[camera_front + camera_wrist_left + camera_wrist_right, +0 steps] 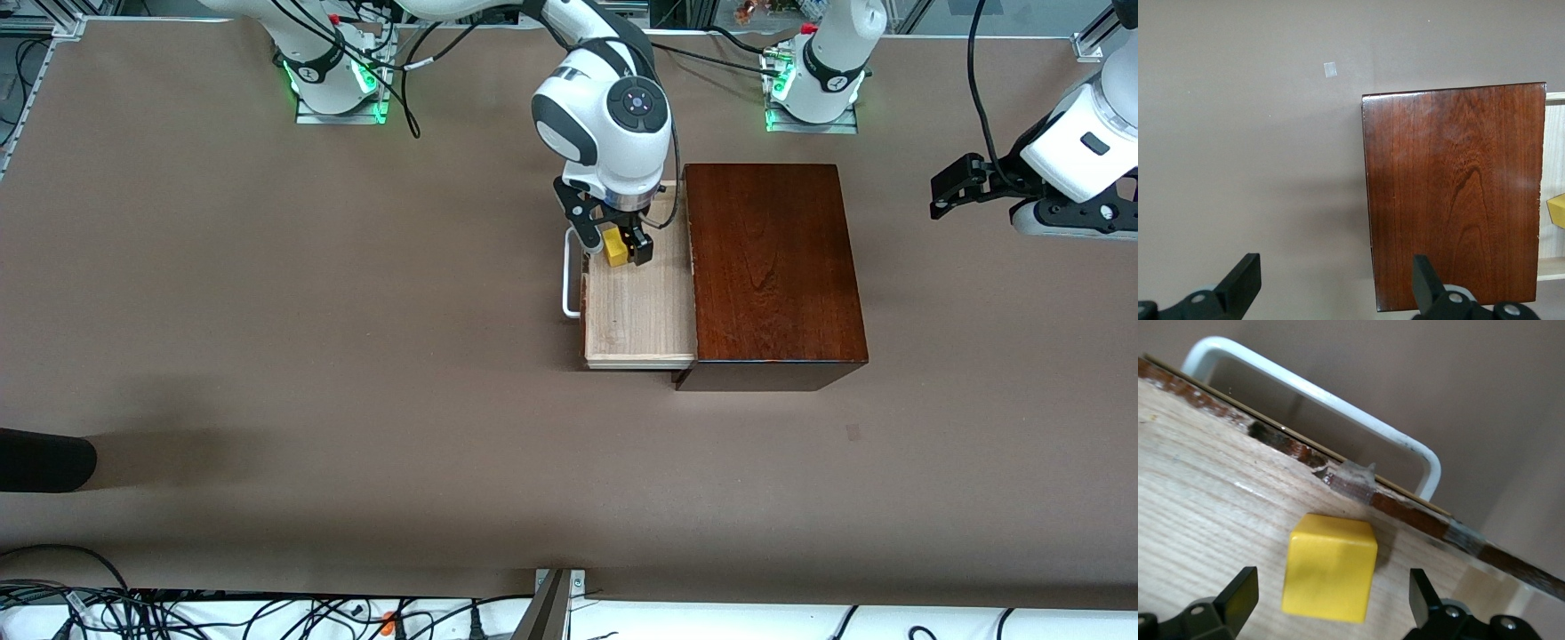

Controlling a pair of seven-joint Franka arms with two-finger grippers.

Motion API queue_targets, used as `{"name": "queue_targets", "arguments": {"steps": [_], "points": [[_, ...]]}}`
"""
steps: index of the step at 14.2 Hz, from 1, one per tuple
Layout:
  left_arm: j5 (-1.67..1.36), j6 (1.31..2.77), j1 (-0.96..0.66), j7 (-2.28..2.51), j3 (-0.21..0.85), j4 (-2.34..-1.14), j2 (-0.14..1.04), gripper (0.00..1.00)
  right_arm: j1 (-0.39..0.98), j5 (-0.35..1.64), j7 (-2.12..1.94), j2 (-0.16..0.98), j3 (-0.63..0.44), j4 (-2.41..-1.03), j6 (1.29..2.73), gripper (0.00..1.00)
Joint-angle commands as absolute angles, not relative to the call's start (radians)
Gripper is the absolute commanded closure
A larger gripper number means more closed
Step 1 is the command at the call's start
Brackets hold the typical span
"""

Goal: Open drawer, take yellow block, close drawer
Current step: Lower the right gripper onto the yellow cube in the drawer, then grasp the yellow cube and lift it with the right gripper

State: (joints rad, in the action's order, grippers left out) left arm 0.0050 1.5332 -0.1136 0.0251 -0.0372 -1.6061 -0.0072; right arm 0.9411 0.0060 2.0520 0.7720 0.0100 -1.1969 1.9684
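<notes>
Right fingers [1238, 597] wide around yellow block [1330, 577]

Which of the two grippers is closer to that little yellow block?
The right gripper: its open fingers straddle the yellow block in the open drawer. The left gripper waits, open, off toward the left arm's end of the table.

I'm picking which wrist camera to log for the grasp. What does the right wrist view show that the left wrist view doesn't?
Only the right wrist view: the white handle, the drawer front's edge, the whole yellow block lying between the open right gripper fingers. Only the left wrist view: the dark box top, the open left gripper. Both: bare table, pale drawer wood and some yellow block.
</notes>
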Motion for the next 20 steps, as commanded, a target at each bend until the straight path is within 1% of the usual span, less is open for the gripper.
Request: {"name": "queue_targets", "arguments": {"steps": [1, 2, 3, 4, 5, 9, 12, 16, 20], "points": [[0.028, 1.546, -0.101, 0.002, -0.025, -1.621, -0.021, 0.00, 0.959, -0.020, 2.083, 0.795, -0.002, -1.167, 1.973, 0.00], [0.028, 1.548, -0.101, 0.003, -0.025, -1.621, -0.021, 0.00, 0.960, -0.021, 2.083, 0.801, -0.002, -1.169, 1.973, 0.04], [0.028, 1.548, -0.103, 0.003, -0.025, -1.621, -0.021, 0.00, 0.960, -0.021, 2.082, 0.801, -0.002, -1.169, 1.974, 0.27], [0.028, 1.548, -0.101, 0.003, -0.025, -1.621, -0.021, 0.00, 0.960, -0.020, 2.082, 0.801, -0.002, -1.169, 1.974, 0.57], [0.028, 1.548, -0.103, 0.003, -0.025, -1.620, -0.021, 0.00, 0.959, -0.020, 2.083, 0.801, -0.002, -1.167, 1.973, 0.70], [0.028, 1.548, -0.103, 0.003, -0.025, -1.620, -0.020, 0.00, 0.956, -0.017, 2.079, 0.775, -0.002, -1.157, 1.948, 0.73], [0.026, 1.546, -0.103, 0.011, -0.025, -1.618, -0.020, 0.00, 0.945, -0.014, 2.068, 0.715, -0.006, -1.155, 1.908, 0.73], [0.026, 1.546, -0.104, 0.017, -0.023, -1.612, -0.017, 0.00, 0.876, 0.015, 1.979, 0.612, 0.005, -1.155, 1.844, 0.73], [0.020, 1.546, -0.110, 0.017, -0.025, -1.588, -0.006, 0.00, 0.761, 0.087, 1.705, 0.540, -0.003, -1.161, 1.766, 0.73]]}}
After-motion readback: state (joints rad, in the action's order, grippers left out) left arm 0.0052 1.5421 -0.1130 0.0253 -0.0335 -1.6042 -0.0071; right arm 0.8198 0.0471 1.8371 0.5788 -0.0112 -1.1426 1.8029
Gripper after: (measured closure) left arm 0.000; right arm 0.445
